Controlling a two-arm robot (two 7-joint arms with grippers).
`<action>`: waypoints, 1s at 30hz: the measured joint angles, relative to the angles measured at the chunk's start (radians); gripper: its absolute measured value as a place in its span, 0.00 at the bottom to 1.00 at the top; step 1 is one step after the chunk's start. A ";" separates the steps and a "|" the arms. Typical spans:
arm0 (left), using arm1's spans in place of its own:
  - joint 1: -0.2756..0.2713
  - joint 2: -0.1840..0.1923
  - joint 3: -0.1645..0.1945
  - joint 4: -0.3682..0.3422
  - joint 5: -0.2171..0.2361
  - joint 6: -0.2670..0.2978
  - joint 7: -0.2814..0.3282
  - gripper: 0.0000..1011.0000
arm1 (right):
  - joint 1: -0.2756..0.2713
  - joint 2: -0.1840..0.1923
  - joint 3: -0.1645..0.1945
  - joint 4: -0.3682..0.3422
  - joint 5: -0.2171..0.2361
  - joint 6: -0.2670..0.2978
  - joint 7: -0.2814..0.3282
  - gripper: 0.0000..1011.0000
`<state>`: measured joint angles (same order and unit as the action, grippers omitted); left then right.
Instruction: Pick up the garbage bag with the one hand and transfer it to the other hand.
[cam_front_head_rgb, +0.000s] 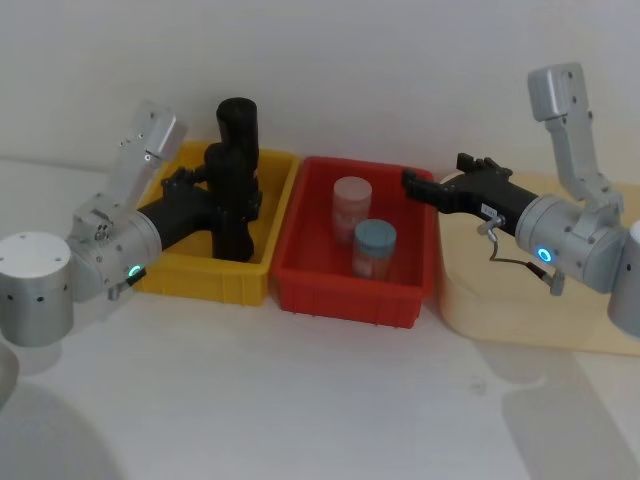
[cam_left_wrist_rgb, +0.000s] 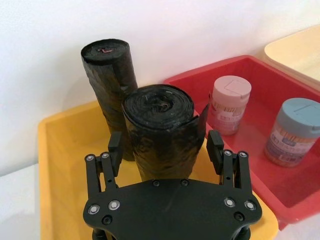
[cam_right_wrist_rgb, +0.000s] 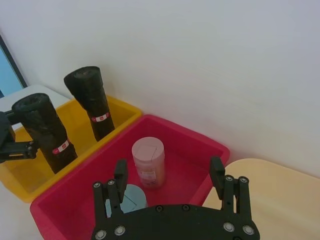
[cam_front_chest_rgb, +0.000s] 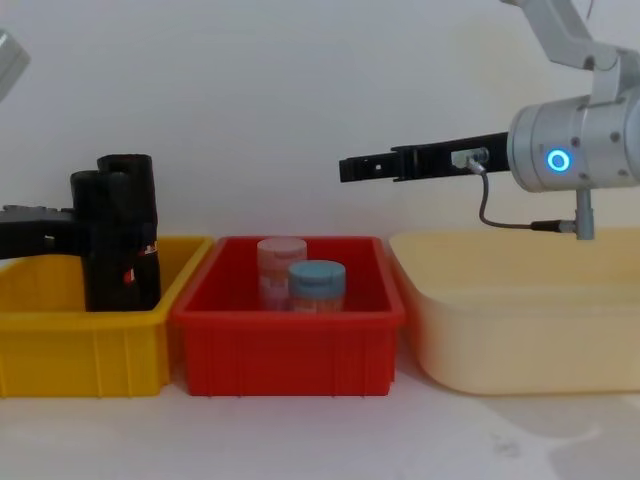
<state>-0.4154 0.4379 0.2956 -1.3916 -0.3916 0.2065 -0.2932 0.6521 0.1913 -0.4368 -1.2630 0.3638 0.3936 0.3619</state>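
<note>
The left gripper (cam_left_wrist_rgb: 165, 144), on the green-ringed arm, reaches into the yellow bin (cam_front_head_rgb: 205, 275) and is open around the garbage bag (cam_left_wrist_rgb: 160, 115), with one finger on each side of the thick roll. The bag stands upright near the front of that bin, and a slimmer black roll (cam_left_wrist_rgb: 107, 75) stands upright just behind it (their bases are hidden by the bin wall in the chest view). The red bin (cam_front_head_rgb: 345, 295) next to it holds a pink-lidded jar (cam_front_head_rgb: 351, 205) and a blue-lidded jar (cam_front_head_rgb: 374, 245), close together. The right gripper (cam_front_head_rgb: 412, 185), on the blue-ringed arm, hovers over the red bin's right edge with its fingers spread and nothing between them. The cream tray (cam_front_head_rgb: 520, 310) lies below that arm.
</note>
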 joint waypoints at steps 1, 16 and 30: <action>-0.003 -0.002 0.001 0.004 0.002 -0.003 -0.001 0.99 | 0.001 0.000 -0.002 0.003 0.000 -0.003 0.000 0.99; -0.033 -0.032 0.002 0.049 0.044 -0.050 0.025 0.99 | 0.015 0.009 -0.012 0.021 0.010 -0.025 0.008 0.99; -0.041 -0.041 0.000 0.060 0.059 -0.065 0.038 0.69 | 0.009 0.027 -0.014 0.008 0.021 -0.026 0.007 0.99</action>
<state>-0.4567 0.3968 0.2960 -1.3311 -0.3327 0.1418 -0.2551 0.6612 0.2187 -0.4512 -1.2554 0.3848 0.3673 0.3690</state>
